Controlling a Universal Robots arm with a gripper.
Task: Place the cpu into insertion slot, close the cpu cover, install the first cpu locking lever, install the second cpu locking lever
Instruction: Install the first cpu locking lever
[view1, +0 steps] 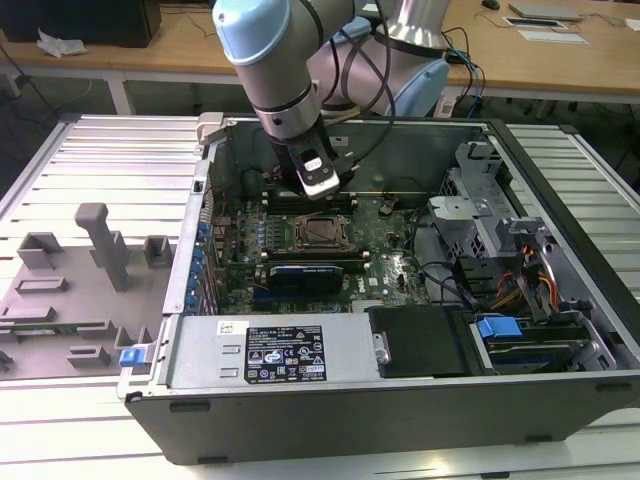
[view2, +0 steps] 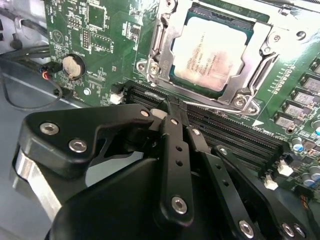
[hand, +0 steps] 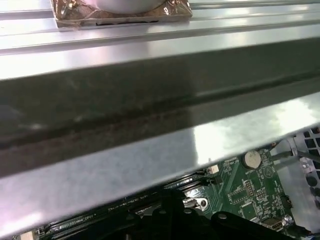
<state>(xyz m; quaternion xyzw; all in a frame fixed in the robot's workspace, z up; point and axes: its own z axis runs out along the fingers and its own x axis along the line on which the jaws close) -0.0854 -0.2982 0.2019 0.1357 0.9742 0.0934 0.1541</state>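
The cpu (view2: 212, 52) lies flat in the insertion slot (view1: 322, 232), silvery top up. The cpu cover (view2: 234, 91) is down over it, its metal frame bordering the chip. A thin silvery locking lever (view2: 220, 107) runs along the socket's edge next to the memory slots. My gripper (view2: 172, 104) is shut, and its black fingertips touch that lever's end. In the exterior view the gripper (view1: 325, 192) hangs inside the case just behind the socket. The first wrist view has the dark finger links (hand: 170, 212) under the case's metal wall (hand: 150, 100).
Long black memory slots (view2: 235, 132) lie under the fingers. A coin battery (view2: 72, 65) sits on the green motherboard (view2: 100, 30). The case holds a drive cage (view1: 480, 200) and cables at the exterior view's right. A grey fixture tray (view1: 90, 270) lies outside.
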